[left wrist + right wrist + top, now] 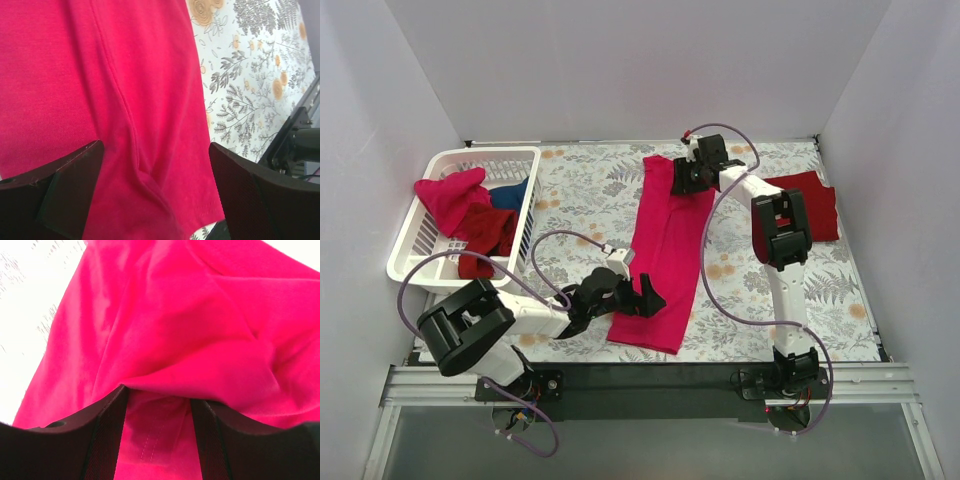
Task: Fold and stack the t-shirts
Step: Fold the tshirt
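folding looked half done: the bright pink-red cloth t-shirt [665,250] lay as a strip, far edge to near; right gripper [692,178] was part open at its far end, left gripper [655,298] gaped over its near end.

White-and-black arms [775,285], black left hand [647,297], black right hand [688,180], lilac cables [718,262].

Basket [488,154] holding shirts [470,210] left — spread shirt [665,255] centre — folded shirt [815,200] right.
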Action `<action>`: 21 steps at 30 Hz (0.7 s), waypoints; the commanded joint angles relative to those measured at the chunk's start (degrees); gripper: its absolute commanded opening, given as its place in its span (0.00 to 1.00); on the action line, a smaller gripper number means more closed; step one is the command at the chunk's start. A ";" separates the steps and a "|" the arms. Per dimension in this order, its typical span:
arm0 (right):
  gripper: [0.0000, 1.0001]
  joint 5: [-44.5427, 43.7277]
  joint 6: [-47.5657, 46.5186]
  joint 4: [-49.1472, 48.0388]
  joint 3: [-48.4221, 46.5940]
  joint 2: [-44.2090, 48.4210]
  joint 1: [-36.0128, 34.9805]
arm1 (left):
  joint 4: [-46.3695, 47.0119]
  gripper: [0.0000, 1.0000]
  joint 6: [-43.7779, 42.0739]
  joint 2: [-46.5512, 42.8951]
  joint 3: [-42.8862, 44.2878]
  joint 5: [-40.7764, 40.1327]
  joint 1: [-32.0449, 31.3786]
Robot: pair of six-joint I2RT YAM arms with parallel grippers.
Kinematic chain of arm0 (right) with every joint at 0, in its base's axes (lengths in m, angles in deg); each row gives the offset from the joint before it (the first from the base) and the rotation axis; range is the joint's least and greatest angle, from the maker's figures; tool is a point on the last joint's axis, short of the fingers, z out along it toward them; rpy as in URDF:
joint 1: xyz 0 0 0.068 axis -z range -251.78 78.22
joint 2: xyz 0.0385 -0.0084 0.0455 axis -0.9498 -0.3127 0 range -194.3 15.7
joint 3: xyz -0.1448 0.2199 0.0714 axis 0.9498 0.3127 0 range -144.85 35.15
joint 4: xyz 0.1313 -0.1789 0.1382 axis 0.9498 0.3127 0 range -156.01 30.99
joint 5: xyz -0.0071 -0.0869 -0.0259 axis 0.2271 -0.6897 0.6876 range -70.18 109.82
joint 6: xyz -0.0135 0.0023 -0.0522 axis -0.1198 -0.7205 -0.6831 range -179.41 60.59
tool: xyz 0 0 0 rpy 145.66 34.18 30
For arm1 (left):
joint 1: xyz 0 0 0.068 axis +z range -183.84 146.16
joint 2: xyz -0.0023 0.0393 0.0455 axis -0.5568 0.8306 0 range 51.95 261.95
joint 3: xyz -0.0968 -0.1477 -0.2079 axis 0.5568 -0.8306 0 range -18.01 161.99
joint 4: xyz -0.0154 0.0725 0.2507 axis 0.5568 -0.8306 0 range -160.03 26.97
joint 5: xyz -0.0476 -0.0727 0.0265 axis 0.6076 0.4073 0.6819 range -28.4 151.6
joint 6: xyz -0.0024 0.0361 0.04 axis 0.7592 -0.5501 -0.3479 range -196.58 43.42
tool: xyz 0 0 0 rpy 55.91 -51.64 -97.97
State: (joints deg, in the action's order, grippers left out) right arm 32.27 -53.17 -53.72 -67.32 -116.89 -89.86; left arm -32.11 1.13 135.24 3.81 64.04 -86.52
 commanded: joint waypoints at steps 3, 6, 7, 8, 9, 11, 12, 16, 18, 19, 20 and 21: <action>0.48 1.78 -0.09 6.86 -12.62 -8.72 -1.69 | 2.83 0.79 1.39 4.15 0.94 4.68 -0.49; 0.48 3.80 0.00 7.22 -17.47 -11.63 -1.86 | 4.76 0.79 1.39 6.79 2.34 4.86 -0.58; 0.48 4.51 -0.09 7.22 -18.71 -12.76 -1.95 | 5.20 0.79 1.30 7.41 2.69 5.12 -0.58; 0.48 5.39 -0.35 7.30 -19.86 -13.30 -1.95 | 7.03 0.80 1.30 8.37 2.96 5.38 -0.66; 0.49 7.13 -0.44 7.22 -22.30 -14.00 -1.95 | 8.18 0.79 1.21 9.08 3.48 5.91 -0.58; 0.49 8.55 -0.35 7.22 -24.52 -15.50 -2.13 | 10.12 0.79 1.13 11.09 4.54 7.75 -0.66; 0.50 9.69 -0.44 7.13 -25.74 -16.02 -2.30 | 10.22 0.79 1.04 11.72 5.50 8.11 -0.75; 0.52 12.86 -0.62 5.56 -28.48 -16.73 -2.66 | 9.17 0.79 -0.97 12.08 6.56 7.15 -1.02; 0.53 14.53 -1.14 4.67 -27.69 -15.68 -2.57 | 6.88 0.80 -2.73 10.50 7.26 4.08 -1.01; 0.53 14.71 -1.32 3.19 -26.73 -13.50 -2.74 | 5.83 0.80 -3.87 9.80 8.57 3.02 -0.93; 0.54 15.06 -1.58 2.04 -24.20 -11.91 -2.66 | 3.12 0.80 -6.06 8.40 9.54 0.75 -1.01; 0.54 14.98 -2.02 1.34 -22.52 -10.16 -2.66 | 1.71 0.80 -7.47 7.60 10.51 -0.40 -1.02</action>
State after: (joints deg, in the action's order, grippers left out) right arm 44.25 -53.72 -49.06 -92.44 -132.37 -92.11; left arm -24.86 -1.34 146.43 11.49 67.60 -87.09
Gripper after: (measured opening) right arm 0.535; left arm 0.797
